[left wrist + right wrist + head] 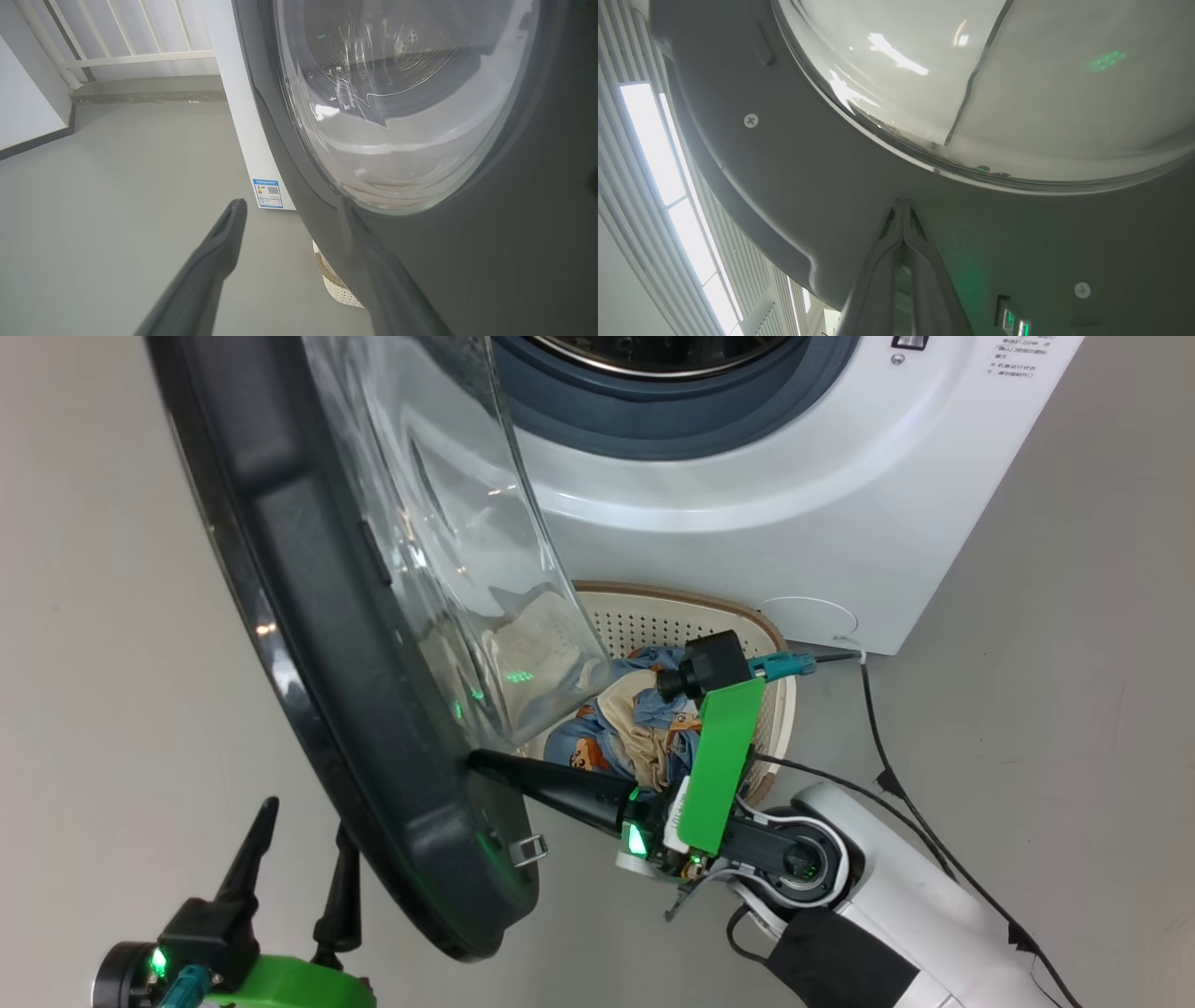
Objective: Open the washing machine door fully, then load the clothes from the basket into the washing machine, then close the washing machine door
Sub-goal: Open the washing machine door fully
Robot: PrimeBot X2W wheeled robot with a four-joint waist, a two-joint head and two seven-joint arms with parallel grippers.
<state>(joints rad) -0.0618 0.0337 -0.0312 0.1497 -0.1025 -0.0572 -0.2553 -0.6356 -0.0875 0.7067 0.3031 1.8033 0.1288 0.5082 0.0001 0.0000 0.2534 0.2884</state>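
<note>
The washing machine door (pixel 280 616) stands partly open, its black rim edge-on and its glass bowl facing the washing machine (pixel 747 495). My right gripper (pixel 478 762) is shut and empty, its tips pressed against the door's inner rim (pixel 784 163) just below the glass; in the right wrist view the gripper (pixel 903 204) shows both fingers together. My left gripper (pixel 303 840) is open on the door's outer side, with one finger (pixel 359 233) close to the outer face (pixel 514 242). The basket (pixel 780 639) sits below the machine and holds the clothes (pixel 644 709), partly hidden behind the glass.
Black cables (pixel 896 784) trail over the grey floor to the right of the basket. A blue label (pixel 268 193) is stuck on the machine's white side. A white railing (pixel 131 51) stands at the far wall. Open floor lies to the left of the door.
</note>
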